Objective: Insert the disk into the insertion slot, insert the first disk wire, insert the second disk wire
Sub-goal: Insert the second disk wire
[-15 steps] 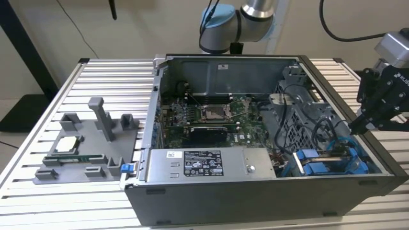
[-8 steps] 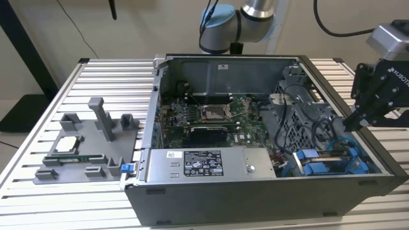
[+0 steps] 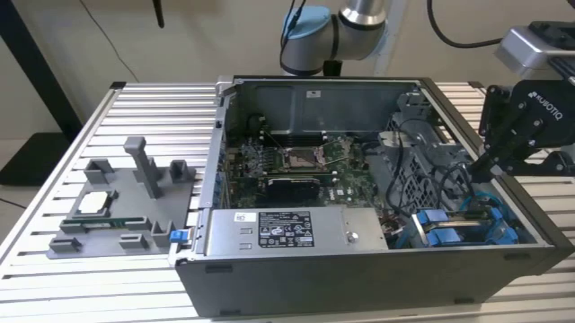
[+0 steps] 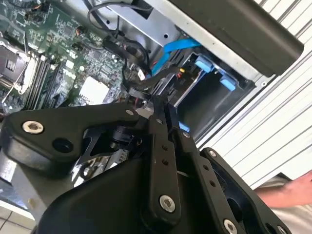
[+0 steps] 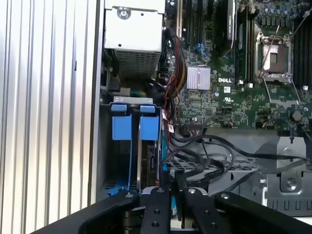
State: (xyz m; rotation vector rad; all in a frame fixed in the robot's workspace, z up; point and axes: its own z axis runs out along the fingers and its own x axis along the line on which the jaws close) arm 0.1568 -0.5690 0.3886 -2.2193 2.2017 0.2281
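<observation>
Disk sits in the slot, blue carrier tabs showing; we see our gripper clenched above black wires beside it.

Gripper: white lettering runs along its black body in the exterior view, a maker's mark.
Power supply: a white label lies on its top, with black blocks, rows of fine print and small marks; too small to make out.
Case wall: a small white sticker with dark print, not legible.
Motherboard: in the first wrist view, a white printed logo beside the silver heatsink, a white tag just under it, and tiny white part markings across the board, not legible.
</observation>
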